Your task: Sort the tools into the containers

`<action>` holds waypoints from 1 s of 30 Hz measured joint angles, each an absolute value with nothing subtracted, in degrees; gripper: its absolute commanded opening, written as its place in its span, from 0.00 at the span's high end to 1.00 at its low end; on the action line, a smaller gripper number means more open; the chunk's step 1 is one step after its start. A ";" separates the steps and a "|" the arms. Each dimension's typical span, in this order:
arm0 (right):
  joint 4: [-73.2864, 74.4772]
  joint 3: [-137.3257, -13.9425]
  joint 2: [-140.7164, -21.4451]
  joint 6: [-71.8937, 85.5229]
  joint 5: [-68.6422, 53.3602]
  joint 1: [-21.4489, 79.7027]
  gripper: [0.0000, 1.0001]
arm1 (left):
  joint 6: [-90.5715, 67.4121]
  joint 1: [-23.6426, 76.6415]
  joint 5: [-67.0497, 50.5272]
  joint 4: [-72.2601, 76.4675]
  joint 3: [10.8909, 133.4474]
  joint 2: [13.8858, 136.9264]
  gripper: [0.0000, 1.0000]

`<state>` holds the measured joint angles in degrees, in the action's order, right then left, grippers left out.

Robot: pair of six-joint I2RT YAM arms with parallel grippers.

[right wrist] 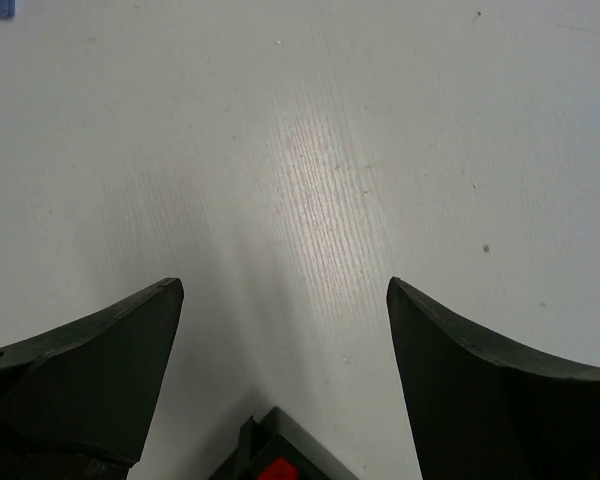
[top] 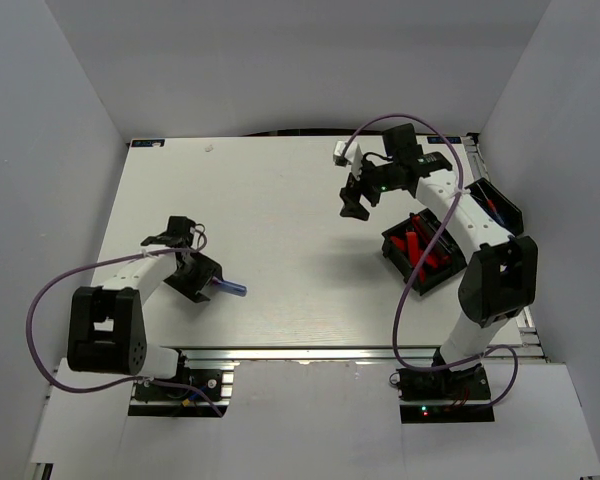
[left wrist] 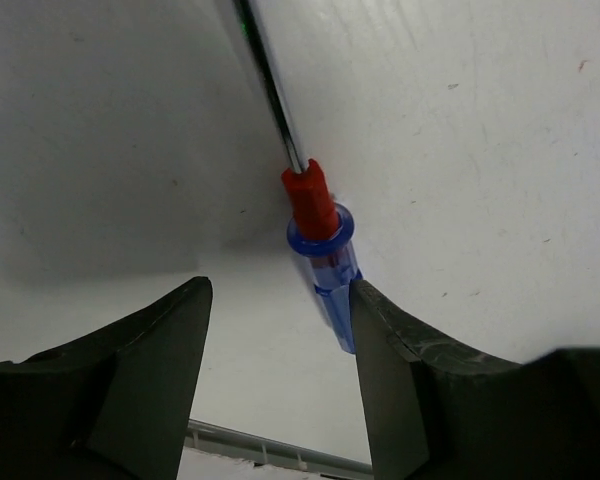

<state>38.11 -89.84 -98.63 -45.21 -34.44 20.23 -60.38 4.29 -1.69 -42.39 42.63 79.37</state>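
Note:
A screwdriver [left wrist: 320, 235] with a clear blue handle and a red collar lies on the white table, its thin shaft pointing away. My left gripper [left wrist: 280, 290] is open over its handle end. The handle rests against the inner face of the right finger [left wrist: 390, 360], and the left finger stands well apart from it. From above, the screwdriver [top: 230, 288] pokes out to the right of the left gripper [top: 208, 282]. My right gripper [top: 358, 203] hangs open and empty over bare table, just beyond a black bin [top: 392, 243] holding red-and-black knives [top: 418, 250]. That bin's corner [right wrist: 280, 450] shows below the right gripper [right wrist: 285, 285].
A second black bin [top: 510, 212] with thin blue and red tools inside sits at the table's right edge, partly hidden by the right arm. Grey walls close in the table on the left, right and back. Cables loop off both arms.

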 measured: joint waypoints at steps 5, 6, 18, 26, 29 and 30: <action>38.61 -90.83 -99.29 -44.21 -34.96 20.73 0.11 | -60.51 4.29 -1.67 -41.91 44.75 82.65 0.35; 38.72 -90.87 -99.37 -44.01 -34.98 20.78 0.11 | -60.53 4.29 -1.67 -41.78 44.95 83.26 0.36; 40.32 -90.87 -99.53 -42.63 -39.16 23.51 0.11 | -60.36 4.25 -2.52 -40.69 46.59 87.44 0.80; 40.75 -89.71 -100.14 -29.12 -47.92 27.68 0.11 | -56.95 4.19 -7.01 -37.12 46.83 86.96 1.00; 37.87 -89.73 -101.69 -19.20 -49.12 28.95 0.10 | -54.43 4.19 -13.41 -31.66 46.33 83.53 1.00; 36.93 -89.89 -102.52 -15.99 -49.80 29.26 0.11 | -53.89 4.19 -16.19 -28.32 45.67 81.47 1.00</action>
